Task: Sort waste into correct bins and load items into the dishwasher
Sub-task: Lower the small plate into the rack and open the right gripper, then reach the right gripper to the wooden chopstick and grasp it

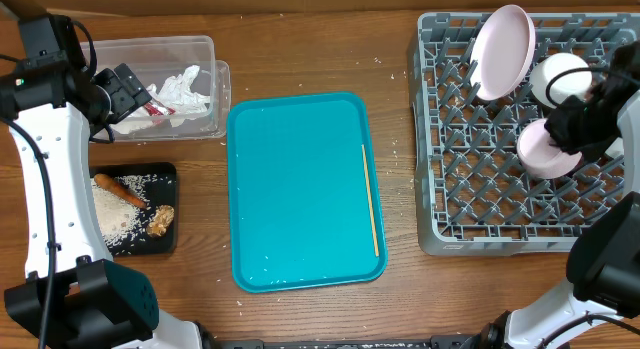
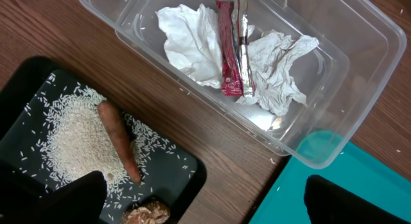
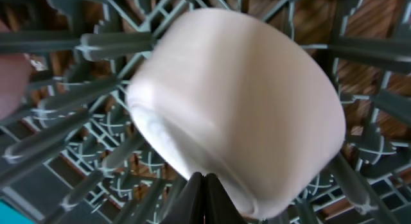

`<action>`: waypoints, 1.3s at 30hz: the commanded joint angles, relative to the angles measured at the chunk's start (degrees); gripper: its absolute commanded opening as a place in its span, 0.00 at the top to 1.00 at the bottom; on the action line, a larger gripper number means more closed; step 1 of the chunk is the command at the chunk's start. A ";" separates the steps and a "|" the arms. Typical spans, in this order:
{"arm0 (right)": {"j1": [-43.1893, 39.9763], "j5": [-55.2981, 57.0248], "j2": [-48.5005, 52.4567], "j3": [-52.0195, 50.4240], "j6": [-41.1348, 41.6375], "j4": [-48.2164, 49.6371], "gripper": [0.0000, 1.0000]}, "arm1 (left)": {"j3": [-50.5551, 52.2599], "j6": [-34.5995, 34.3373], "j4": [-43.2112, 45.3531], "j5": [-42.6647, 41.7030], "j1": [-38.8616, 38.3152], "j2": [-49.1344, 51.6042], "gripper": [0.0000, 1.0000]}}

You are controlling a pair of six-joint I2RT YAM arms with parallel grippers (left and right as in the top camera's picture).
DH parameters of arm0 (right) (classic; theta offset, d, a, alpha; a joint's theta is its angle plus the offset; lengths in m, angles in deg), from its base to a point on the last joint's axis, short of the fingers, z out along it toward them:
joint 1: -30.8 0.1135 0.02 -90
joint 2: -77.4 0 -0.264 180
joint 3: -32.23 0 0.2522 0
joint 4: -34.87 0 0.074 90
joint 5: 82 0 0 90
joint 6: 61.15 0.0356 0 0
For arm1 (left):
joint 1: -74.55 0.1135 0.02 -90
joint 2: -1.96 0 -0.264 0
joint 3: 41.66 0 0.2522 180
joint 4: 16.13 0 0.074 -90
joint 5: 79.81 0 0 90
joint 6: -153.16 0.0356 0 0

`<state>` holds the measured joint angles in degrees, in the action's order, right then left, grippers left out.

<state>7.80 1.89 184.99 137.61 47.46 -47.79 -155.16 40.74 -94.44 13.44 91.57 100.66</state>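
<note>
Napkin [image 2: 192,47] binned, plate [image 1: 505,49] racked; my right jaws seemingly pinch a cup [image 3: 244,108], left jaws agape; chopstick [image 1: 370,199] not yet loaded.

Clear tub [image 1: 222,99]: holds crumpled white napkin [image 2: 192,47] and red wrapper [image 2: 230,57].
Black tray [image 1: 130,244]: rice pile [image 1: 112,214], carrot [image 1: 120,189] across it, brown lump [image 1: 162,220] beside.
Chopstick [image 1: 370,199]: flat near teal tray's [image 1: 290,189] right edge.
Grey dish rack [image 1: 480,189]: pink plate [image 1: 503,51] on edge, white cup [image 1: 560,77], pale pink cup [image 1: 545,149] tilted.
</note>
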 commanded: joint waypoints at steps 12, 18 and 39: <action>-0.87 8.94 -0.09 6.56 0.68 -0.85 0.96 | 0.17 -0.94 0.09 -0.11 0.22 0.33 0.00; -0.85 12.13 -0.11 11.28 2.86 -5.86 0.96 | 0.17 -0.94 0.09 -0.11 0.22 0.33 0.00; 37.94 -5.25 -0.52 11.85 -7.87 -10.51 0.14 | 0.17 -0.94 0.07 -0.11 0.20 0.33 0.00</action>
<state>41.72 -6.74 185.03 152.36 36.73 -60.16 -155.16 40.74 -94.44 13.44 91.57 100.66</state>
